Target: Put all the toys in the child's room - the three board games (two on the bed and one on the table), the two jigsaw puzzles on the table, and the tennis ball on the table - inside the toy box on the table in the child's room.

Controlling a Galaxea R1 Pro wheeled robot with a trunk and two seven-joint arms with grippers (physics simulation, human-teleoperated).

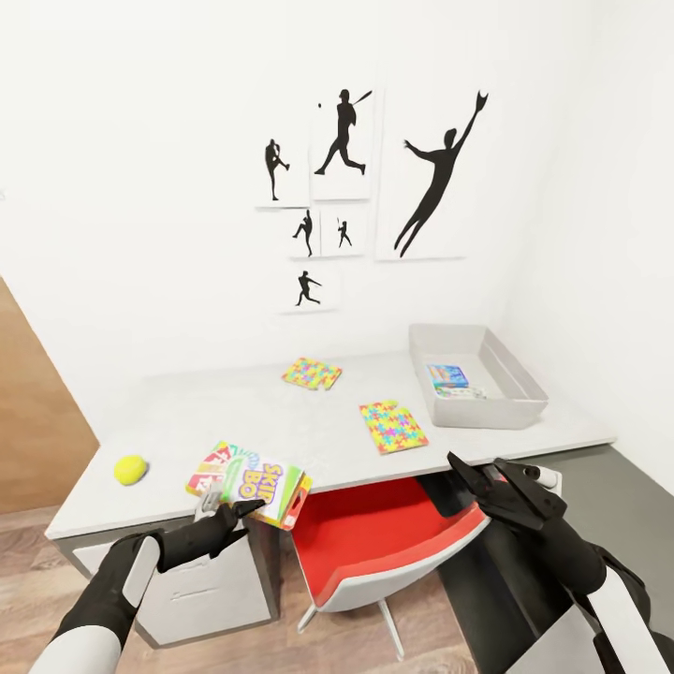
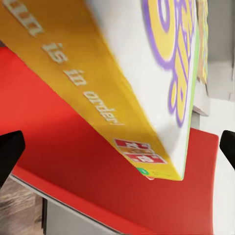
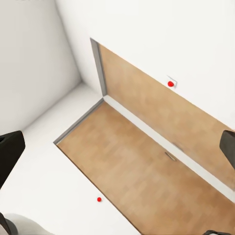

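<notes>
A Skip-Bo board game (image 1: 251,482), white, green and yellow, lies at the front edge of the table (image 1: 234,412), one corner overhanging. My left gripper (image 1: 227,510) is open just below and in front of it. In the left wrist view the box (image 2: 142,83) looms close between the spread fingertips (image 2: 10,156). The tennis ball (image 1: 130,469) rests at the table's left front. Two jigsaw puzzles (image 1: 312,373) (image 1: 393,425) lie mid-table. The toy box (image 1: 510,393) stands at the right end with a blue board game (image 1: 447,376) inside. My right gripper (image 1: 475,473) hangs open off the table's front right edge.
A red-seated chair (image 1: 374,538) is tucked under the table between my arms. A drawer unit (image 1: 201,590) stands under the table's left end. A dark grey cabinet (image 1: 618,477) sits low at the right, a wooden door (image 1: 37,421) at the left.
</notes>
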